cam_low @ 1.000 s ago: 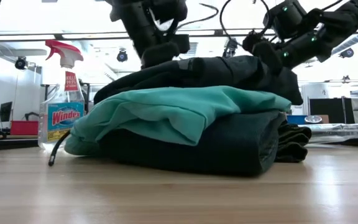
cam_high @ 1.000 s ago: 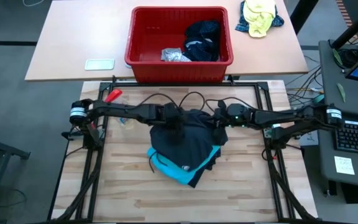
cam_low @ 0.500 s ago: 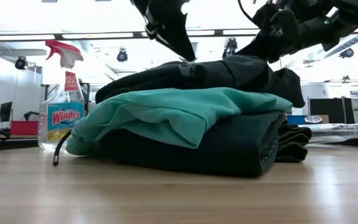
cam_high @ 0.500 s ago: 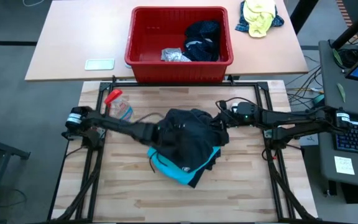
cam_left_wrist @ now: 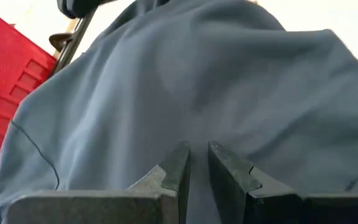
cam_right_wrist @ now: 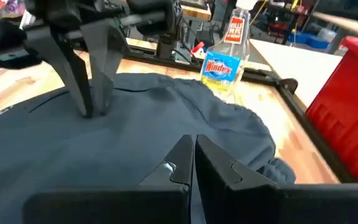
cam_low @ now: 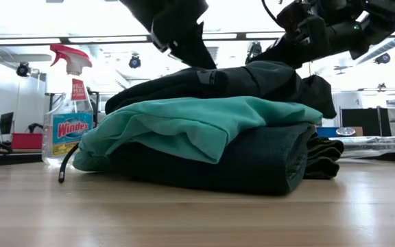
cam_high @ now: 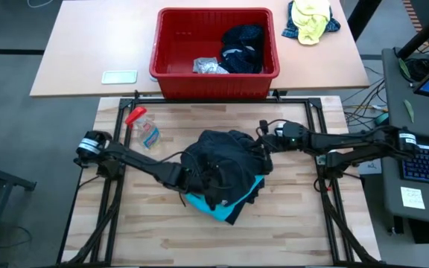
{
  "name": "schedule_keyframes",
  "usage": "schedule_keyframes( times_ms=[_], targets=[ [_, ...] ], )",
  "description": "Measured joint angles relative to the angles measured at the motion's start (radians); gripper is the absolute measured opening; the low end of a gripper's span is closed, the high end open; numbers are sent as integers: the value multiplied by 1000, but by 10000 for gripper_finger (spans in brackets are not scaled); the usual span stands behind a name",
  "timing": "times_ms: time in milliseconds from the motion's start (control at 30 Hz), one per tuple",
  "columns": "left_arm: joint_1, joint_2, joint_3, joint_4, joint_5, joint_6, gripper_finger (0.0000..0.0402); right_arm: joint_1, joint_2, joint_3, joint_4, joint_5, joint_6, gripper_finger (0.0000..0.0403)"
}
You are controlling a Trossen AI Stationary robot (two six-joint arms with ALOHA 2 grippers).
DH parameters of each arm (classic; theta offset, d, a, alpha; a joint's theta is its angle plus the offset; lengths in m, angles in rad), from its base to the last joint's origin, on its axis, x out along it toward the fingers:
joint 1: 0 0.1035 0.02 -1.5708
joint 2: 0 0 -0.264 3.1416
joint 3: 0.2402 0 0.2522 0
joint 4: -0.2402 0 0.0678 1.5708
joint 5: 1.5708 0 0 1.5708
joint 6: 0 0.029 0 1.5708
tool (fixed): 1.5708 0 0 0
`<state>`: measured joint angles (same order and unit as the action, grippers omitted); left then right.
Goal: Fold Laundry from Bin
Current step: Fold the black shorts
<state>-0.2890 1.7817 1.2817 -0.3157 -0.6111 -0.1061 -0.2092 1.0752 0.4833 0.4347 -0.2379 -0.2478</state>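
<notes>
A stack of laundry lies mid-table. A dark garment (cam_high: 229, 156) is on top, a turquoise one (cam_low: 184, 123) lies under it, and a dark folded one (cam_low: 266, 161) is at the bottom. My left gripper (cam_high: 208, 177) is slightly open over the near left part of the top garment. My right gripper (cam_high: 261, 147) is shut at that garment's far right edge, pointing almost level. The red bin (cam_high: 170, 52) stands on the far table with more dark and light laundry (cam_high: 242, 46) inside. My left gripper sets its slightly open fingertips (cam_right_wrist: 94, 109) on the upper face of the dark top garment (cam_left_wrist: 166, 81), slanting down from the table's left. The cloth around the tips lies smooth on the stack. My right gripper (cam_right_wrist: 192, 146) is just over the same garment; whether it touches cannot be told.
A spray bottle (cam_high: 146, 130) stands left of the stack on the wooden table. A yellow-and-blue cloth bundle (cam_high: 310, 18) and a flat white object (cam_high: 119, 76) lie on the far table. Bare wood (cam_high: 214, 242) shows toward the near edge.
My left gripper has swept from the dark garment's far edge toward the table's near edge across its top, turning its wrist as it went. My right gripper has risen a little and rolled. The stack has stayed in place.
</notes>
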Motion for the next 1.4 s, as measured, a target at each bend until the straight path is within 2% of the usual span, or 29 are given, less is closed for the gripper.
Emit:
schedule_keyframes(
  times_ms=[433, 567, 667, 1033, 1167, 1300, 1400],
  targets=[
    [11, 0, -31, 30, 3, -6, 42, 0, 93, 1, 52, 2, -33, 9],
    [18, 0, -78, 129, 92, 40, 42, 0, 117, 1, 77, 2, -40, 9],
    [25, -1, -114, 212, 121, 54, 42, 0, 121, 2, 79, 2, -40, 9],
    [42, -57, -254, 367, 130, 52, 42, -1, 119, 3, 73, 2, -40, 9],
    [51, -62, -314, 484, 180, 62, 42, -1, 120, 2, 55, 2, -39, 9],
    [58, -62, -371, 599, 185, 63, 42, -1, 120, 2, 44, 2, -25, 9],
    [60, -62, -384, 623, 185, 61, 42, -1, 120, 2, 36, 2, -14, 9]
  ],
)
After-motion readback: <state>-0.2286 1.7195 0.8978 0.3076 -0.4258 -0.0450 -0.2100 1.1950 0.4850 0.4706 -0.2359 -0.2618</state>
